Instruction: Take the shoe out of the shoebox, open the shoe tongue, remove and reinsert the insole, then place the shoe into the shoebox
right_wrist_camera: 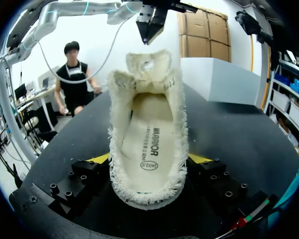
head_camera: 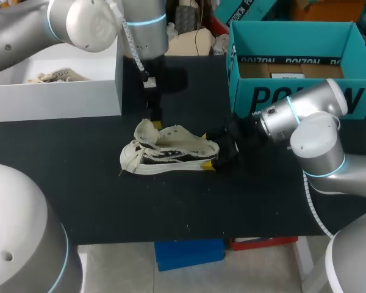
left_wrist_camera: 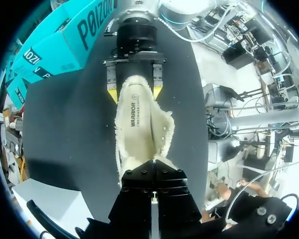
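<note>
A cream canvas shoe (head_camera: 171, 149) stands upright on the black table (head_camera: 79, 195), toe toward the left. Its insole (right_wrist_camera: 149, 144) sits inside, and the tongue (right_wrist_camera: 148, 63) stands up at the toe end. My right gripper (head_camera: 208, 151) holds the heel, one yellow fingertip (right_wrist_camera: 100, 158) pressed against each side. My left gripper (head_camera: 154, 116) hangs shut, its tip (right_wrist_camera: 147, 35) just above the tongue with a small gap showing. In the left wrist view the left gripper (left_wrist_camera: 153, 167) covers the tongue's end, and the right gripper (left_wrist_camera: 134, 92) clasps the heel ahead.
A white open box (head_camera: 55, 91) with another cream shoe (head_camera: 55, 76) inside stands at the back left. A teal open box (head_camera: 293, 91) stands at the back right, close behind my right arm. Bare table lies in front of the shoe.
</note>
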